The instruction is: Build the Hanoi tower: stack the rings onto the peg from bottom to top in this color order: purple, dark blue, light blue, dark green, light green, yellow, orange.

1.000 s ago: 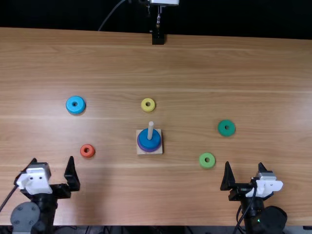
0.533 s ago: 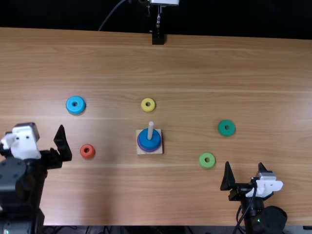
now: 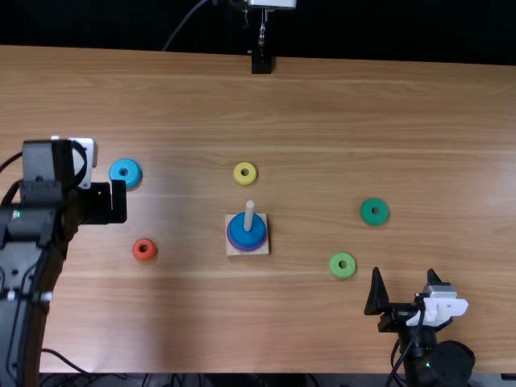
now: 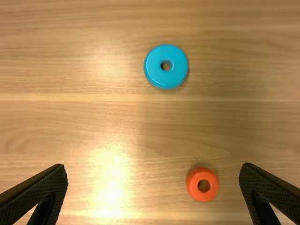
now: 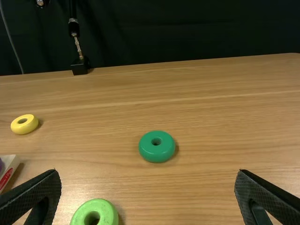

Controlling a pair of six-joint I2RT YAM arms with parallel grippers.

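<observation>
Left gripper (image 4: pixel 153 168) empty, fingers spread wide, near the light blue ring (image 3: pixel 125 173).
Ring lies flat just beyond it; likely next, since dark blue ring (image 3: pixel 240 235) already sits over purple ring (image 3: pixel 247 249) on the peg (image 3: pixel 249 215), off to this gripper's right. Wide spread presumably to straddle it. Orange ring (image 4: pixel 203 184), on the robot's side of the gripper, goes last; could get nudged. Right gripper (image 5: pixel 147 172) empty, parted; light green ring (image 3: pixel 343 265) ahead-left, dark green ring (image 3: pixel 375 211) farther ahead. Yellow ring (image 3: pixel 245 173) beyond peg.
</observation>
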